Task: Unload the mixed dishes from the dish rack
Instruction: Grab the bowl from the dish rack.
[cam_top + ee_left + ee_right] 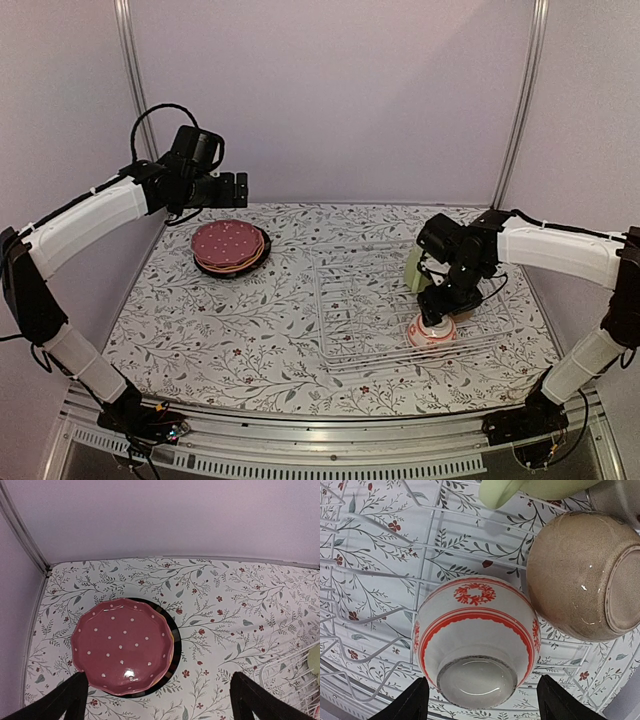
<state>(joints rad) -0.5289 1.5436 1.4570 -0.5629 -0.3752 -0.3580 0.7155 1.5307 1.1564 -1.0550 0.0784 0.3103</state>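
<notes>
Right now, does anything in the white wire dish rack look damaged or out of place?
Only the tan ceramic bowl beside the white-and-red patterned bowl: small white flecks on its side, chips or glaze specks, I cannot tell. Nothing spilled.

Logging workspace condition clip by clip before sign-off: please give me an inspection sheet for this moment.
Surface: floral tablecloth, flat, no spills visible.
Job's things: dish rack at right holds the white-and-red bowl bottom-up, the tan bowl beside it and the pale green cup; the plate stack sits on the cloth at left, maroon dotted plate on top.
Clutter: nothing seen.
Grippers: left gripper open, empty, above the plates; right gripper straddles the white-and-red bowl, contact unclear.
Cables: black cable loop at the left wrist, clear of the dishes.
Surroundings: plain walls, metal frame posts.
</notes>
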